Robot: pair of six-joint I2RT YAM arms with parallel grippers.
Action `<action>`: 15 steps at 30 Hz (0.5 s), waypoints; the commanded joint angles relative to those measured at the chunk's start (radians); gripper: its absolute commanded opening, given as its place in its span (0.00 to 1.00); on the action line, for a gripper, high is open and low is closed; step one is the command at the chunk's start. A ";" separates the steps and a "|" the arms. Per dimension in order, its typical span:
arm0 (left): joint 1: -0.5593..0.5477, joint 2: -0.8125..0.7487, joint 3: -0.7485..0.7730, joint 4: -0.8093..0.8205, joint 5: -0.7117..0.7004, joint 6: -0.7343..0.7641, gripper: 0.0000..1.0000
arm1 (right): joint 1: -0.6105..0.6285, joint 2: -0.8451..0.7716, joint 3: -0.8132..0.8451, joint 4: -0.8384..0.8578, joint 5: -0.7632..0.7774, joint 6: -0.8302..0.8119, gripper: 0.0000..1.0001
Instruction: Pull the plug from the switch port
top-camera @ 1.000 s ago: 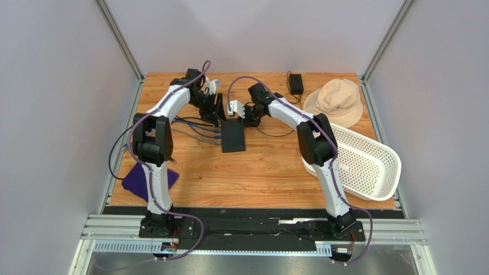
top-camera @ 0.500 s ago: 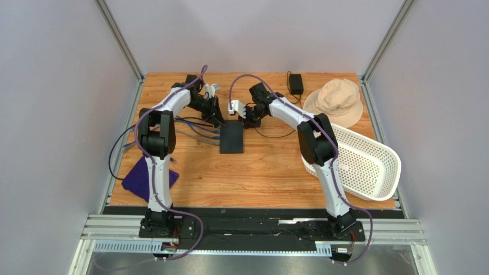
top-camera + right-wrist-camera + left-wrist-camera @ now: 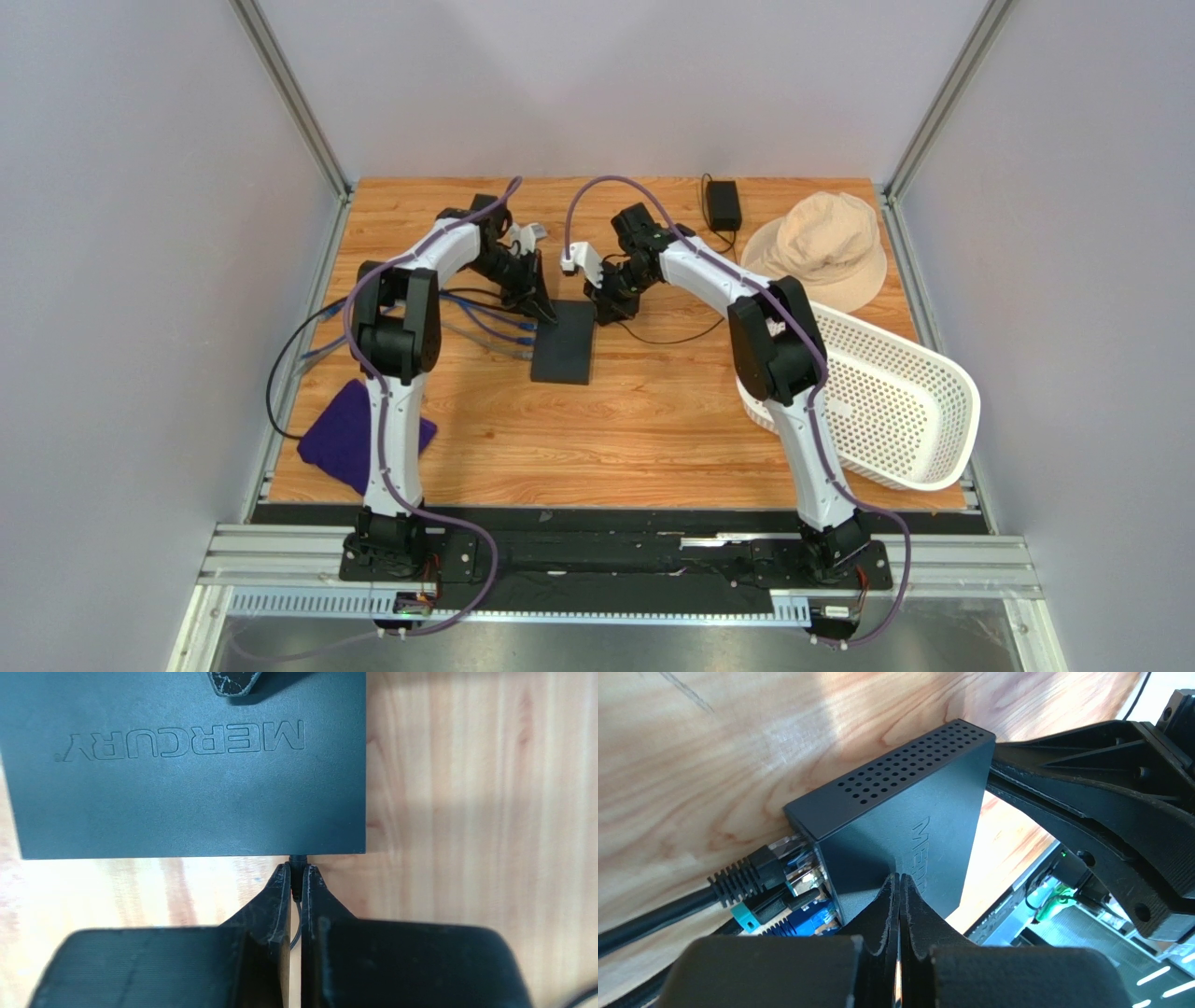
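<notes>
The right tool [image 3: 298, 871] is pressed together on the plug [image 3: 297, 859], a small black stub seated against the edge of the switch [image 3: 182, 798] close to one corner. A thin black cable [image 3: 298, 913] runs back from the plug between the fingers, and the fingertips stop just short of the switch's side wall.

The left tool [image 3: 899, 878] is pressed together too, with nothing between its fingers [image 3: 875, 913]. Its tips lie on the top face of the switch, near the end that carries the sockets. One tip shows at the upper edge of the right wrist view, above the raised lettering "MERCURY". In the sockets sit a black connector [image 3: 749, 871] with a ribbed boot, a teal connector [image 3: 746, 915] and blue connectors [image 3: 801, 920] below it. The neighbouring side wall of the switch is perforated with small round holes.

The switch lies flat on the wooden table [image 3: 631, 434], in the far middle, between the two arms. Blue cables [image 3: 484, 319] trail from it toward the table's left edge.

Farther out, a small black adapter brick [image 3: 724, 205] sits at the far edge and a tan hat [image 3: 818, 249] at the far right. A white perforated basket [image 3: 884, 399] rests tilted at the right side, beside the right arm. A purple cloth [image 3: 344, 437] lies at the near left.
</notes>
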 commanded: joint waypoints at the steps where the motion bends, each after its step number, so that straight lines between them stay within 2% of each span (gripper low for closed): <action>1: -0.004 0.055 0.009 -0.025 -0.155 0.001 0.00 | 0.007 0.000 -0.008 -0.144 -0.103 0.137 0.00; 8: -0.017 0.048 0.011 -0.030 -0.215 -0.004 0.00 | 0.001 0.026 -0.034 -0.095 -0.160 0.367 0.00; 9: -0.021 0.048 0.012 -0.034 -0.226 -0.002 0.00 | 0.002 0.023 -0.070 -0.033 -0.128 0.409 0.00; 10: -0.024 0.048 0.014 -0.035 -0.226 0.003 0.00 | 0.007 -0.002 -0.101 0.012 -0.078 0.453 0.00; 12: -0.027 0.050 0.012 -0.038 -0.231 0.003 0.00 | 0.022 -0.035 -0.151 0.130 0.153 0.524 0.00; 14: -0.035 0.053 0.018 -0.044 -0.238 0.007 0.00 | 0.070 -0.098 -0.257 0.230 0.460 0.503 0.00; 15: -0.035 0.053 0.018 -0.045 -0.241 0.010 0.00 | 0.074 -0.129 -0.291 0.308 0.484 0.480 0.00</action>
